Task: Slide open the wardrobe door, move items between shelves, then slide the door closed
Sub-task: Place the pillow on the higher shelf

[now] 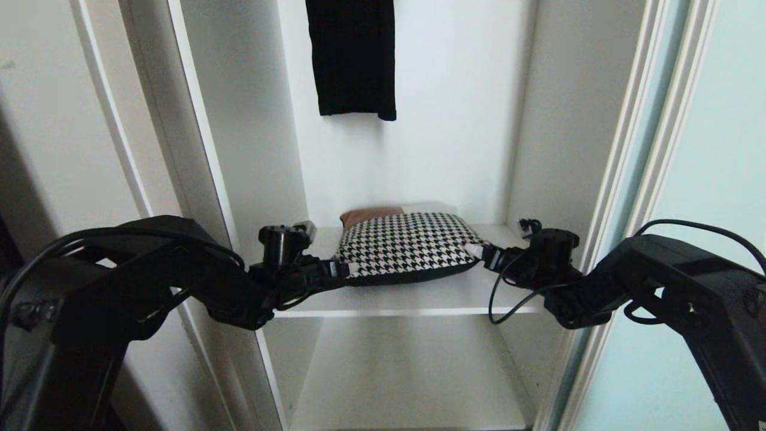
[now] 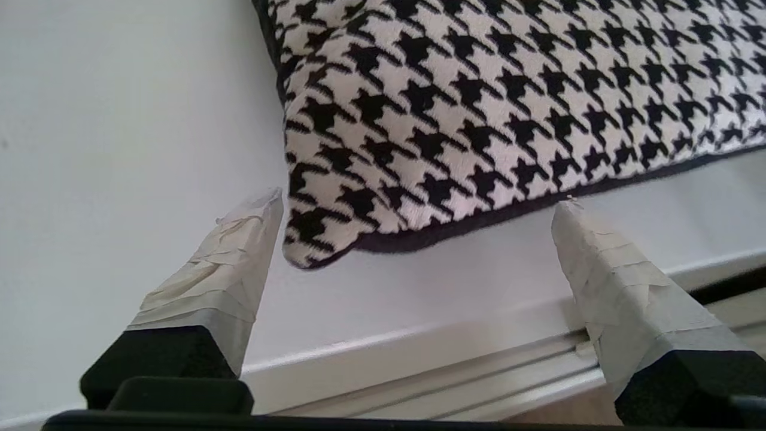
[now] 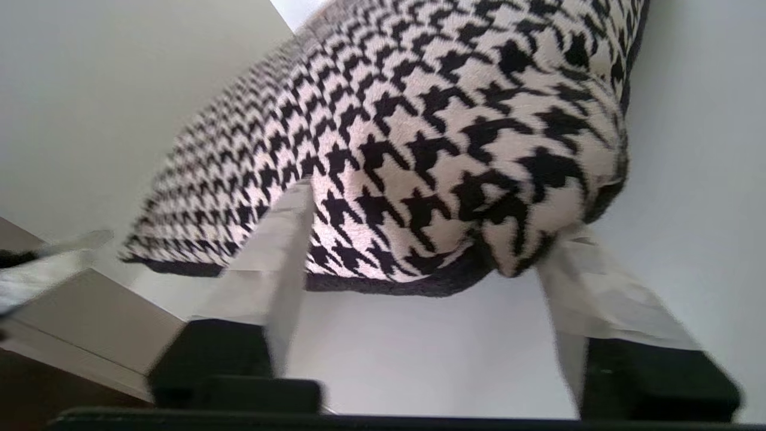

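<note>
The soft folded black-and-white houndstooth fabric bundle point(image 1: 410, 246) with a dark underside lies on the upper flat white shelf board point(image 1: 419, 296), roughly centred across the compartment and set back from the pale front edge. Bare board shows in front of it and at both ends, up to the white compartment walls. Behind it sits a second bundle point(image 1: 383, 213), of which only an orange-brown part and a white part show. The lower white shelf point(image 1: 407, 377) lies below. A black garment point(image 1: 353, 57) hangs against the back wall, well above the bundles. The frosted pale aqua sliding door point(image 1: 712, 179) with thin silvery-white frame stands off to the right, leaving the compartment open.

The left hand point(image 1: 341, 269) is at the bundle's left end, the right hand point(image 1: 482, 251) at its right end.

The left wrist view shows what the head view cannot: the left hand point(image 2: 419, 251) spread wide, its taped fingers point(image 2: 604, 281) either side of the bundle's corner, apart from the fabric. The right wrist view shows the right hand point(image 3: 431, 263) spread around the opposite corner, one taped finger point(image 3: 281, 251) crossing the fabric and the other just beside it; whether either touches cannot be told
</note>
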